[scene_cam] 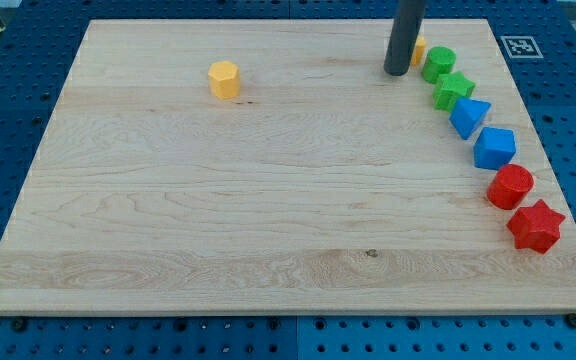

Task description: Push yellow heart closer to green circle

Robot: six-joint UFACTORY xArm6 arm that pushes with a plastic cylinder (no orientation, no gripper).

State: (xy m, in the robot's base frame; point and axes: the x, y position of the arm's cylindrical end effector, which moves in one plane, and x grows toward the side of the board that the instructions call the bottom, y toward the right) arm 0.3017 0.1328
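My tip (397, 72) stands on the board near the view's top right. Just right of the rod, a yellow block (419, 49) peeks out; the rod hides most of it, so its shape cannot be made out. It touches or nearly touches the green circle (439, 63), which lies right of my tip. A second yellow block (225, 79), hexagon-shaped, sits alone at the upper left, far from my tip.
Along the wooden board's (268, 200) right side runs a curved row below the green circle: green star (453, 91), blue triangle (469, 117), blue block (494, 147), red circle (510, 186), red star (535, 225). A marker tag (518, 46) lies beyond the top right corner.
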